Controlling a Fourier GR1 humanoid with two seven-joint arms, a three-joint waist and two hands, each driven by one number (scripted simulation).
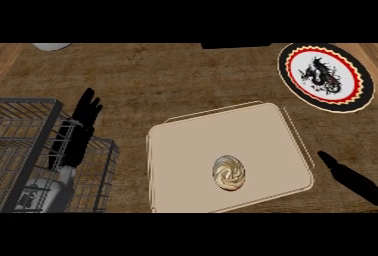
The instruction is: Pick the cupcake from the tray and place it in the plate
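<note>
A cupcake point(229, 173) with swirled cream frosting sits on the beige square tray point(192, 150), a little below the tray's middle. The plate point(325, 74), black-rimmed with red and yellow rings and a dark dragon figure on white, lies at the far right of the counter. My right hand point(347, 175) comes in at the lower right, just off the tray's right edge, fingers straight and holding nothing. My left hand point(83, 120) rests open at the left with fingers up, partly behind the wire rack's bars.
A grey wire dish rack point(29, 150) fills the lower left. A pale round object point(52, 46) shows at the top left edge and a dark block point(236, 45) at the top middle. Brown counter point(170, 85) lies between tray and plate.
</note>
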